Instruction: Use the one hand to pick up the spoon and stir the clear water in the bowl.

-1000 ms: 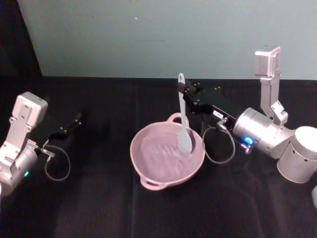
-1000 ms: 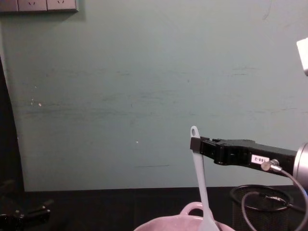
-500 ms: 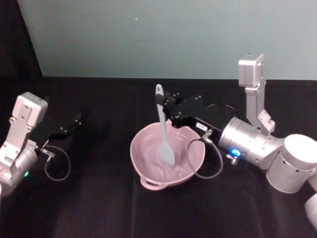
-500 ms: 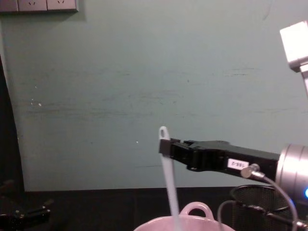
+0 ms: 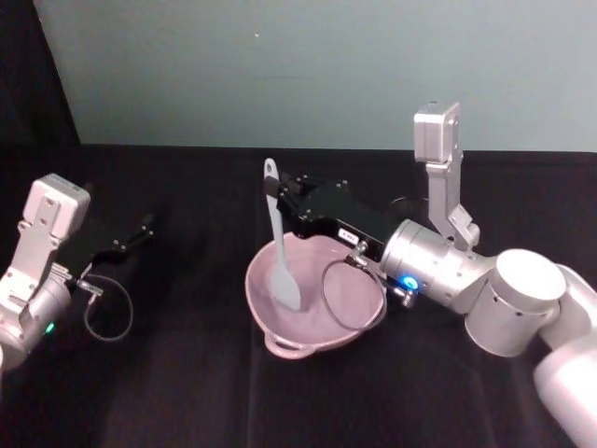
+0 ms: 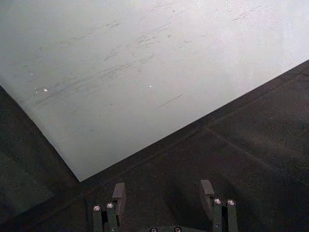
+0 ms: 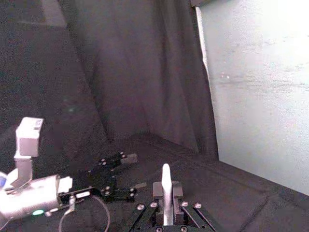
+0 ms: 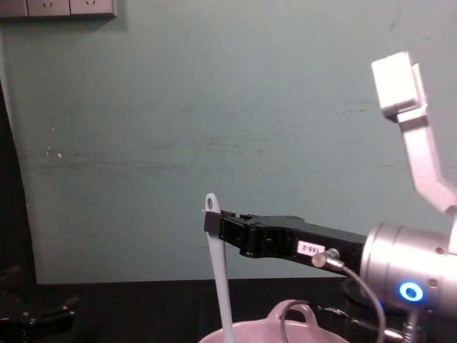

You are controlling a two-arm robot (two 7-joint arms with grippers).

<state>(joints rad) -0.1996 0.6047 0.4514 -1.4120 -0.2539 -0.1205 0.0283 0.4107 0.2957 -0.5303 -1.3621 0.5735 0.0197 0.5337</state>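
**Operator:** Where is the spoon, and what has hold of it?

**Observer:** Your right gripper [image 5: 278, 200] has it. The jaws are closed tight on the upper handle of the white spoon [image 5: 280, 250], just below the hole at its end. In the right wrist view the handle stands straight up between the two fingers. The gripper reaches in from your right, level and above the bowl [image 5: 264, 312], with the blue ring light [image 5: 408, 282] glowing on its wrist.

**Operator:** How does the spoon sit?

**Observer:** It is nearly upright, with the handle end tipped a little to your left. The flat head is down inside the pale pink bowl, in the left part of its hollow. I cannot tell whether the head touches the bottom. From the chest view the shaft drops in front of the bowl's far rim, with the looped handle on that rim to the right of it.

**Operator:** And the bowl itself?

**Observer:** It stands on the black bench [image 5: 187, 392], near the middle, in front of you.

**Operator:** What about my other arm?

**Observer:** Your left gripper [image 5: 142, 226] is low over the bench at the far left, well apart from the bowl. Its fingers [image 6: 207, 189] are spread wide, with nothing between them.
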